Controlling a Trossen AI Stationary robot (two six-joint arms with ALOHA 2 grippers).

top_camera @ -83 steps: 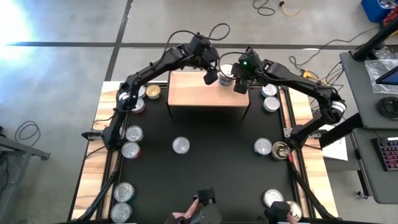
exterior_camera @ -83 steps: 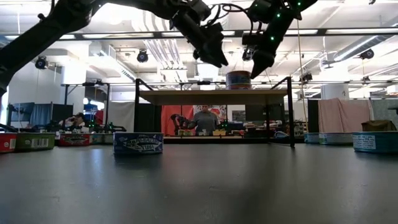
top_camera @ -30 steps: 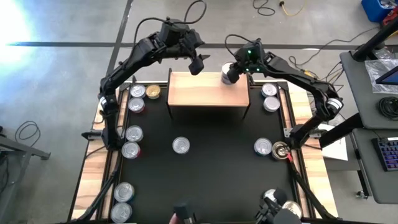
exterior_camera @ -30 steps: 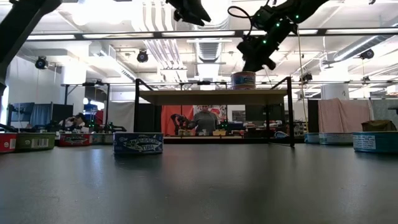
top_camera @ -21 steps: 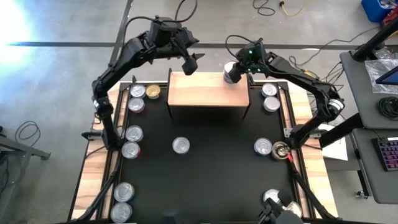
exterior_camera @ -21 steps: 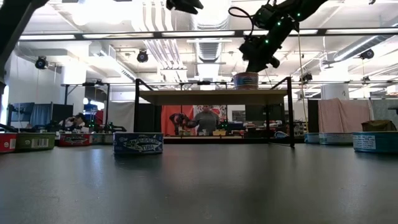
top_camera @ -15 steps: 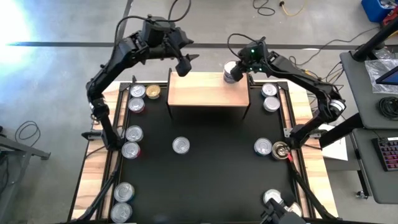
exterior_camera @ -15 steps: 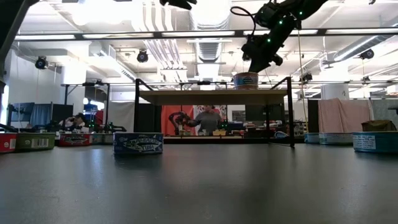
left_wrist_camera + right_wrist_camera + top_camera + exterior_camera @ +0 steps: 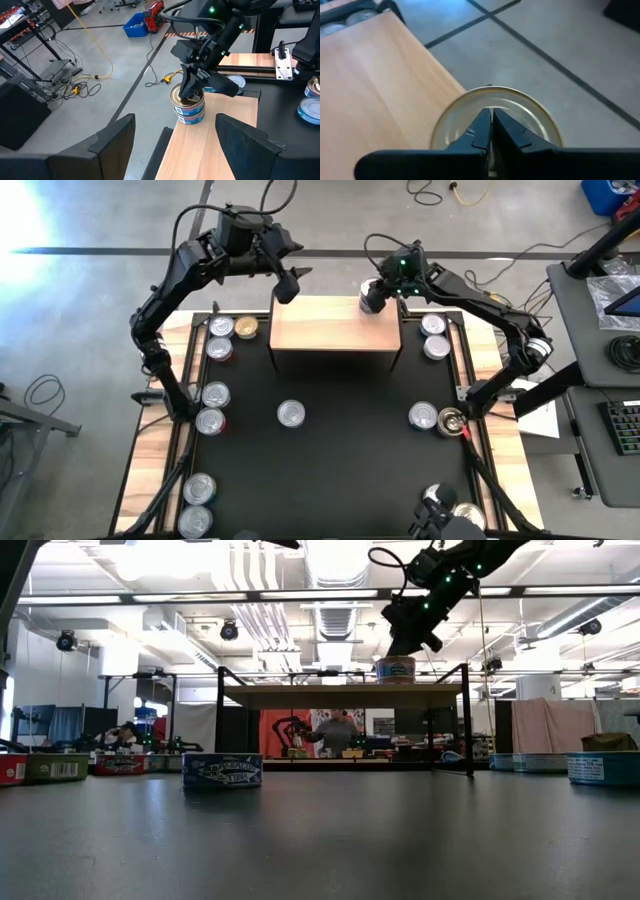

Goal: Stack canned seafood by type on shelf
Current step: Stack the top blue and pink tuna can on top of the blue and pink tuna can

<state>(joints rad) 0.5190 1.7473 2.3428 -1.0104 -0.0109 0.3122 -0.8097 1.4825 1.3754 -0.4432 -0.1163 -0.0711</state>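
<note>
Overhead, the left side of the counter (image 9: 150,450) carries a column of tins along the black mat's (image 9: 340,440) edge: three near the shelf's left end (image 9: 222,328), two midway down (image 9: 213,394), two at the near corner (image 9: 199,488). The left claw (image 9: 287,285) hangs above the shelf's far left corner, its fingers (image 9: 114,142) spread apart and grasping nothing. A single tin (image 9: 291,413) sits alone on the mat in front of the shelf (image 9: 335,330), whose light wood top is bare except at its far right corner. There a stack of two blue-labelled tins (image 9: 189,106) stands, one squarely on the other. The right claw (image 9: 372,293) is right over that stack with its fingers (image 9: 485,131) pinched together, tips at the gold lid of the upper tin (image 9: 495,112); it grips neither tin. From counter height the stack (image 9: 396,669) shows on the shelf top beneath the dark arm. To the right, two tins (image 9: 433,325) lie beside the shelf's right end, two more (image 9: 424,416) farther down the mat, and two more at the near right corner (image 9: 437,498).
</note>
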